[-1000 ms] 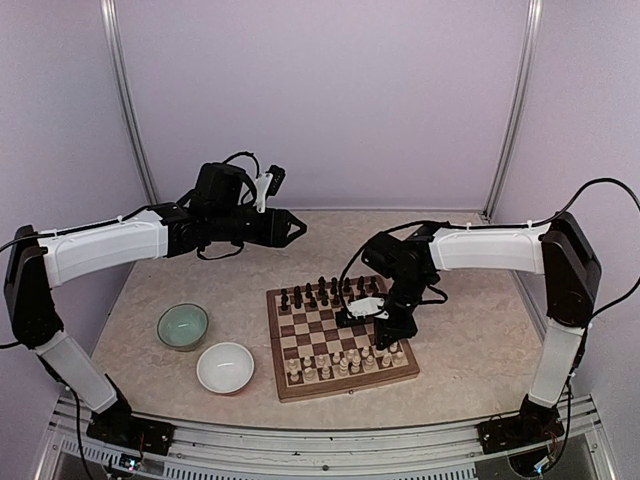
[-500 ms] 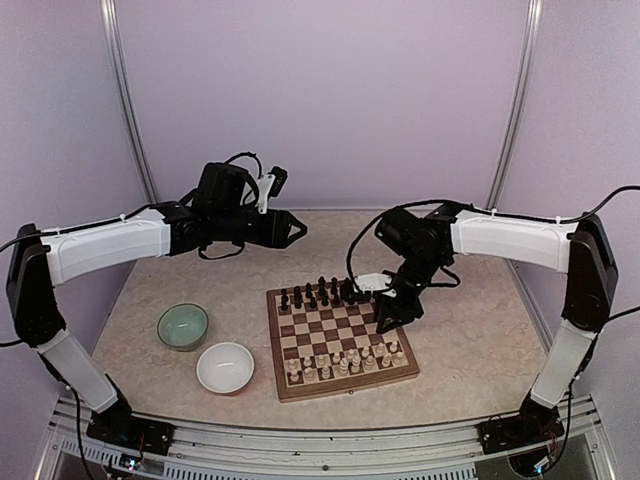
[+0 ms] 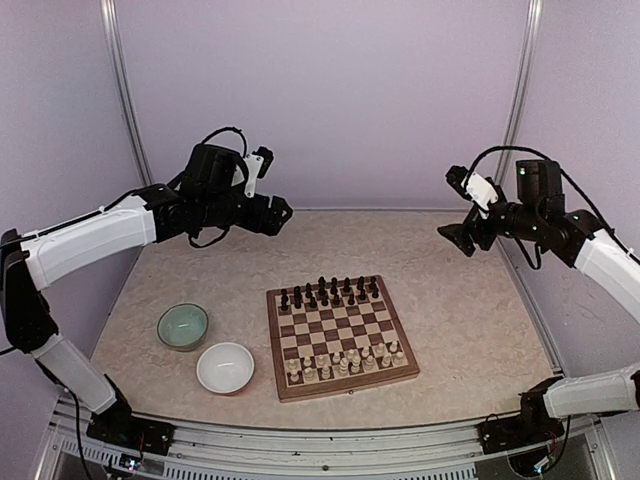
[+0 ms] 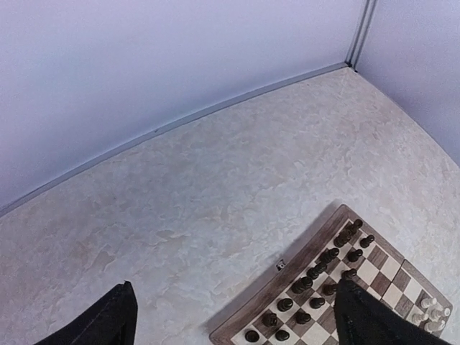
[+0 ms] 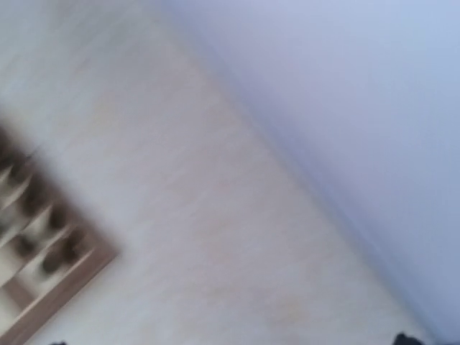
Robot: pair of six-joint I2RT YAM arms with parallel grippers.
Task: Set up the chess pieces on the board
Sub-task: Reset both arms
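Neatly, chess pieces (image 3: 322, 291) line the board (image 3: 340, 326).

A square wooden checkered chessboard (image 3: 335, 328) lies flat on the pale marbled counter (image 3: 460, 310), a little right of its centre. On the board, the dark brown chess pieces (image 3: 330, 293) stand in 2 rows along the far edge. The cream chess pieces (image 3: 345, 362) stand in 2 rows along the near edge.

Left of the board sit 2 bowls. The round green bowl (image 3: 183, 326) is further left. The round white bowl (image 3: 225, 367) is in front of it, near the board's near-left corner.

The left tool (image 3: 283, 211) hangs above the counter behind and left of the board. The right tool (image 3: 452, 237) hangs behind and right of the board.
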